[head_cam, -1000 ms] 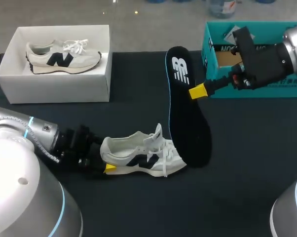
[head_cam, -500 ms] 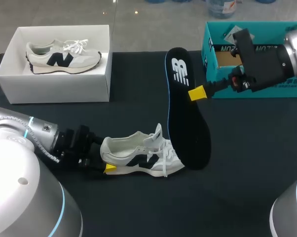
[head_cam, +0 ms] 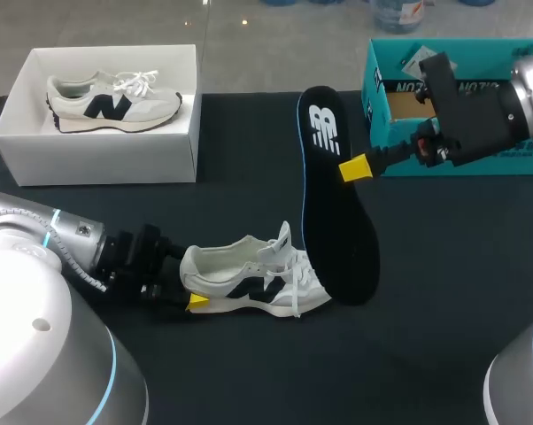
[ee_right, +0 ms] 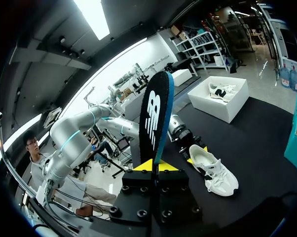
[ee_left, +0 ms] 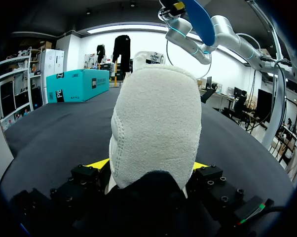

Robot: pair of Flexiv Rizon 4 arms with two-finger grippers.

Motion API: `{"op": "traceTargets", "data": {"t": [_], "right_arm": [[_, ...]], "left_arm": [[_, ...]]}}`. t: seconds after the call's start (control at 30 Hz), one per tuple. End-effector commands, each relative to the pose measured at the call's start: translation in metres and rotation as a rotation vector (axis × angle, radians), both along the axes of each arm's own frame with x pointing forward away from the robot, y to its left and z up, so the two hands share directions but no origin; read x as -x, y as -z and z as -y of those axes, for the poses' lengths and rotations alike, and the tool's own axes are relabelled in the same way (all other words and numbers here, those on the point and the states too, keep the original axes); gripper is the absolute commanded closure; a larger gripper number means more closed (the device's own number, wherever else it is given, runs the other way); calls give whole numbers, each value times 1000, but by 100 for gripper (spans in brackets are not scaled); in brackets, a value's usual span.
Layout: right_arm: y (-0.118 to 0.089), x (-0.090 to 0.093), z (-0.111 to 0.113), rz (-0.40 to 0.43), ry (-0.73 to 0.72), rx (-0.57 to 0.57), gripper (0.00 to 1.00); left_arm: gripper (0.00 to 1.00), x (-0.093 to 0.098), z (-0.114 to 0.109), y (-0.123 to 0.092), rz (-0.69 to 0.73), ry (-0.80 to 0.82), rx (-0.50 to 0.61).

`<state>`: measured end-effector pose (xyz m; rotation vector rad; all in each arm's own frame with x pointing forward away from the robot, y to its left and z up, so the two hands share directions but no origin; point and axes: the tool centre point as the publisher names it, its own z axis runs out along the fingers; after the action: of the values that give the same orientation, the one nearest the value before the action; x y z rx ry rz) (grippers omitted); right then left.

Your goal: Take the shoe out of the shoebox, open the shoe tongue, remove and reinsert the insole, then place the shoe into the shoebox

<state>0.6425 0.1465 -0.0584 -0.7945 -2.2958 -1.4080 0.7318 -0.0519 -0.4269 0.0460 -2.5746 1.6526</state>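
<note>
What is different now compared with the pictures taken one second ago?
The right gripper, shut on the insole, shifted slightly, so the insole's lower end dipped a little toward the shoe. The left gripper stayed shut on the shoe's heel; the shoe did not move.

Bright, even overhead light fills the head view. The black table swallows shadows, so the white shoebox and the pale shoe stand out with hardly any shade beneath them. From the left wrist, the shoe's heel is lit from above (its lower edge sinks into darkness). From the right wrist, a ceiling strip light glares white, and the insole stands dark against the bright room.
</note>
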Motion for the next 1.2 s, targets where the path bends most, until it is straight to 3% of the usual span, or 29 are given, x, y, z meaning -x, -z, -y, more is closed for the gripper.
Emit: {"op": "traceTargets", "data": {"t": [0.03, 0.47, 0.57, 0.6, 0.67, 0.7, 0.73, 0.77, 0.8, 1.2], "right_arm": [[1, -1, -2, -1, 0, 2, 100], [1, -1, -2, -1, 0, 2, 100], [1, -1, -2, -1, 0, 2, 100], [1, -1, -2, -1, 0, 2, 100], [1, -1, -2, -1, 0, 2, 100], [1, -1, -2, -1, 0, 2, 100], [1, -1, -2, -1, 0, 2, 100], [1, -1, -2, -1, 0, 2, 100], [1, -1, -2, -1, 0, 2, 100], [1, -1, -2, -1, 0, 2, 100]], "left_arm": [[100, 0, 1, 2, 0, 0, -1], [100, 0, 1, 2, 0, 0, -1], [91, 0, 1, 2, 0, 0, -1], [82, 0, 1, 2, 0, 0, -1], [55, 0, 1, 2, 0, 0, -1], [51, 0, 1, 2, 0, 0, -1], [37, 0, 1, 2, 0, 0, -1], [14, 0, 1, 2, 0, 0, -1], [0, 0, 1, 2, 0, 0, -1], [0, -5, -6, -2, 4, 11, -26]]}}
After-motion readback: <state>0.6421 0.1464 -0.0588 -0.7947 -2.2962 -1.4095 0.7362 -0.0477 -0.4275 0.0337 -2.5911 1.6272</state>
